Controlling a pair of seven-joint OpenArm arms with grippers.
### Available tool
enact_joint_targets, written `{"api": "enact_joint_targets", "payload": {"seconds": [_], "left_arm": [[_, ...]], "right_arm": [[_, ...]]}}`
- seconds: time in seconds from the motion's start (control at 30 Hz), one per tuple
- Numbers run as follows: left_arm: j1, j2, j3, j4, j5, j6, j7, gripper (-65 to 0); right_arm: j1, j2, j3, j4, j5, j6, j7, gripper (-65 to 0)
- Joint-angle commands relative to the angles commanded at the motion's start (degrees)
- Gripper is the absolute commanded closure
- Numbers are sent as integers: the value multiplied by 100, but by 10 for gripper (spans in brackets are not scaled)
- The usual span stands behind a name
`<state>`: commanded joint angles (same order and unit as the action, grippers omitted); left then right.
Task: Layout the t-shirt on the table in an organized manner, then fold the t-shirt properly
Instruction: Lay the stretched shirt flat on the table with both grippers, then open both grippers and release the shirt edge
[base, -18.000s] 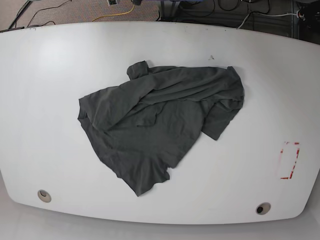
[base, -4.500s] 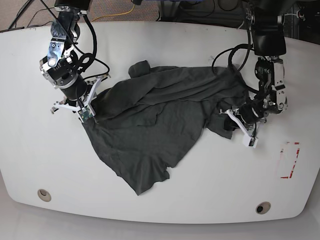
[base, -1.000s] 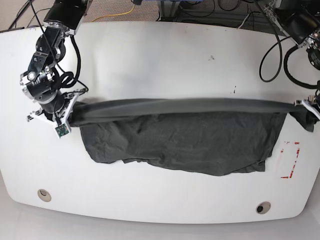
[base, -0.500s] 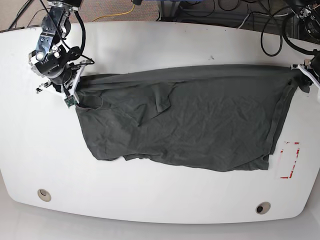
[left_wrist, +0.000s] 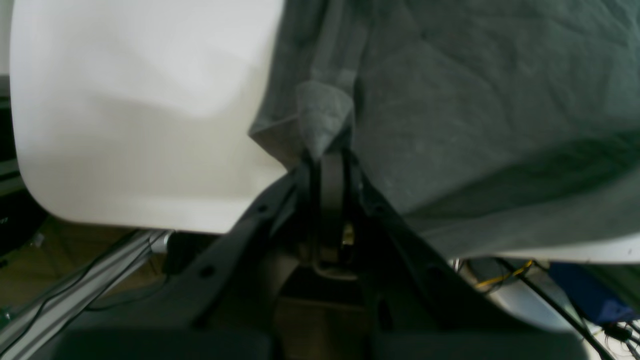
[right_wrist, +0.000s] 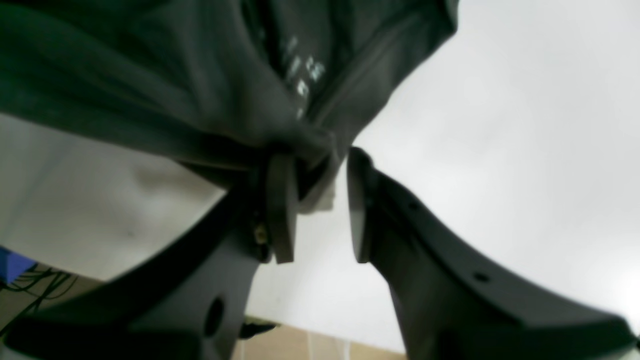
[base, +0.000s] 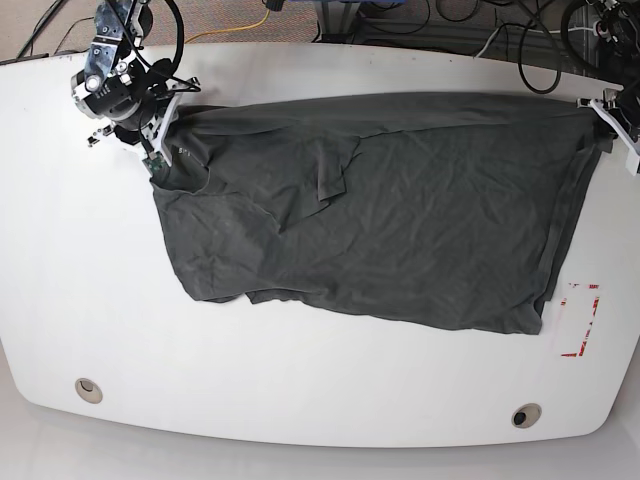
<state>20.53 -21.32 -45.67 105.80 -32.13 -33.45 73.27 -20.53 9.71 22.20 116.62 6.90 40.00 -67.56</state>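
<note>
Across the far half of the table, the t-shirt lay spread out wide and mostly flat, its upper hem running close to the far edge and its lower edge sagging unevenly toward the middle of the white surface. A small flap of cloth was folded over near the shirt's centre-left, and light wrinkles covered the fabric. The right gripper sat at the shirt's corner toward the far left corner of the table; in the right wrist view its jaws stood apart, with a bunch of cloth draped over one finger and a clear gap to the other. The left gripper was at the far right edge of the table, and in the left wrist view its jaws were pressed together on a pinched fold at the shirt's corner. A red tape mark lay near the right edge, just beside the shirt's near right corner, and two round grommet holes sat along the near edge, well apart from the cloth.
</note>
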Motion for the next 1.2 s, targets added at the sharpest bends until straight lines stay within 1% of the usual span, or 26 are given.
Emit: {"api": "enact_joint_targets", "payload": {"seconds": [0.03, 0.13, 0.2, 0.23, 0.3, 0.4, 0.53, 0.63, 0.73, 0.77, 0.93, 1.03, 1.07, 1.2], "left_arm": [[9, 0, 0, 0, 9, 0, 0, -72], [62, 0, 0, 0, 18, 0, 0, -162], [79, 0, 0, -9, 26, 0, 0, -256], [79, 0, 0, -9, 26, 0, 0, -274], [88, 0, -9, -18, 26, 0, 0, -350], [132, -9, -9, -18, 26, 0, 0, -424], [149, -141, -9, -26, 26, 0, 9, -492], [123, -158, -62, -18, 26, 0, 0, -500], [97, -281, -237, -9, 0, 0, 0, -500], [-26, -334, -290, -9, 0, 0, -9, -500], [-448, -369, -316, -9, 18, 0, 9, -500], [-563, -554, -316, 0, 18, 0, 18, -500], [-580, -589, -316, 0, 18, 0, 18, -500], [-686, -651, -316, 0, 18, 0, 9, -500]], "right_arm": [[-26, 0, 0, -9, 0, 0, 0, -254], [-62, 0, 0, -9, 0, 0, 0, -289], [-105, 0, 0, -9, 0, 0, 0, -315], [-114, 0, 0, -9, 0, 0, 0, -319], [-114, 0, 26, -9, 0, 0, 0, -338], [-114, 9, 44, -9, 0, 0, 0, -355], [-185, 26, 44, 9, -9, 0, 0, -371], [-185, 35, 44, 9, 18, 0, 0, -369], [-105, 9, 18, 9, 26, 0, 18, -369], [9, 9, 9, 9, 26, 0, 18, -369], [369, 9, 18, 0, -9, 0, 0, -369], [492, 53, 35, 0, -18, 0, -26, -369], [510, 70, 35, 9, -18, 0, -70, -369], [545, 378, 35, 9, 0, 0, -501, -369]]}}
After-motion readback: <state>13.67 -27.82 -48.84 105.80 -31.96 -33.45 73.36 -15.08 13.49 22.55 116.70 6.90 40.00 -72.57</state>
